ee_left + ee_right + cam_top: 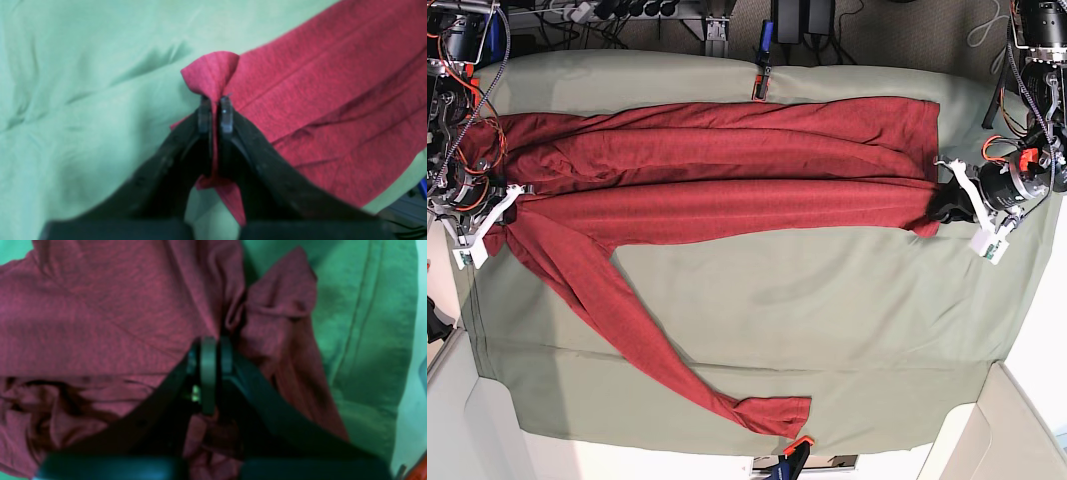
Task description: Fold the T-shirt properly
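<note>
While both our tools, left and right, are pinched on the shirt at opposite ends, one sleeve trails loose across the cloth. Guessing we've got it gripped wide so the fold stays taut. Count: two tools, one shirt, one cloth.

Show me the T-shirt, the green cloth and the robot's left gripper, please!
T-shirt (pixel 727 212): base view, on its body.
Green cloth (pixel 847 330): base view, bare part.
Left gripper (pixel 215 115): left wrist view, between its fingertips.
</note>
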Motion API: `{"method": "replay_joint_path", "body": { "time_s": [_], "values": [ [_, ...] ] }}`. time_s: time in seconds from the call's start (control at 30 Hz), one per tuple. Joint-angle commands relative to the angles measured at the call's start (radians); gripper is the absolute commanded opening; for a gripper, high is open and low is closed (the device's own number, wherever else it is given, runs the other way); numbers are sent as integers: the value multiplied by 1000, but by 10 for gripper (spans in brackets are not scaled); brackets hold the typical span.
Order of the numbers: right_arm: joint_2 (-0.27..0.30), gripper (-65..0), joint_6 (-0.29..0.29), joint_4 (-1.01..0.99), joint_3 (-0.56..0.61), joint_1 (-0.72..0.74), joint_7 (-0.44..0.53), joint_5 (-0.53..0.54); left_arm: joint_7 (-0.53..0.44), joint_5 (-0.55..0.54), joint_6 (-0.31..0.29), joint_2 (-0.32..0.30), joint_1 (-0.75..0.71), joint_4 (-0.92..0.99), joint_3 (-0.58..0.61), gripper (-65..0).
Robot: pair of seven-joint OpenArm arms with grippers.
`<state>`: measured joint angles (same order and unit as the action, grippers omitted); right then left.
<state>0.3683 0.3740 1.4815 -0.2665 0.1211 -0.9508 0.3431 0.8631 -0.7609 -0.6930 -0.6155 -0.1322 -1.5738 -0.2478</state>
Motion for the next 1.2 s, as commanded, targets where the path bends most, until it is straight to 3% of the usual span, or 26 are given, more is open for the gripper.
{"method": "replay_joint_path", "body": {
  "time_s": [0.0, 0.1, 0.13, 0.27, 0.33, 0.57, 0.77, 0.9, 1.0, 1.17],
  "values": [
    [18, -650, -1, 11, -9, 13, 10, -2, -14, -9, -5, -21, 11, -15, -9, -650],
    [14, -650, 0, -11, -9, 8, 7, -2, -9, -10, -5, -22, 0, -15, -9, -648],
    [13, -650, -1, -16, -9, 5, 8, -2, -9, -10, -5, -21, -4, -15, -8, -618],
    [11, -348, -11, -19, -8, 5, 12, 40, -10, -14, -5, -17, -20, -15, -8, -361],
    [11, -284, -11, -19, -8, 6, 20, 43, -9, -17, -5, -10, -24, -15, -8, -288],
    [5, -283, -13, 23, -12, 41, 42, 65, 11, -85, -5, -11, -26, -15, -9, -289],
    [-53, -283, -19, 76, -18, 157, 38, 54, 19, -88, -5, -11, -26, -15, -9, -289],
    [-114, -283, -19, 22, -3, 246, 99, 46, 29, -89, -5, -11, -27, -15, -9, -289],
    [-168, -283, -23, -73, 34, 322, 177, -26, 28, -92, -5, -11, -26, -15, -9, -289],
    [-245, -283, -119, -343, 108, 458, 323, -227, 28, -108, -5, -11, -26, -15, -8, -289]
  ]
}}
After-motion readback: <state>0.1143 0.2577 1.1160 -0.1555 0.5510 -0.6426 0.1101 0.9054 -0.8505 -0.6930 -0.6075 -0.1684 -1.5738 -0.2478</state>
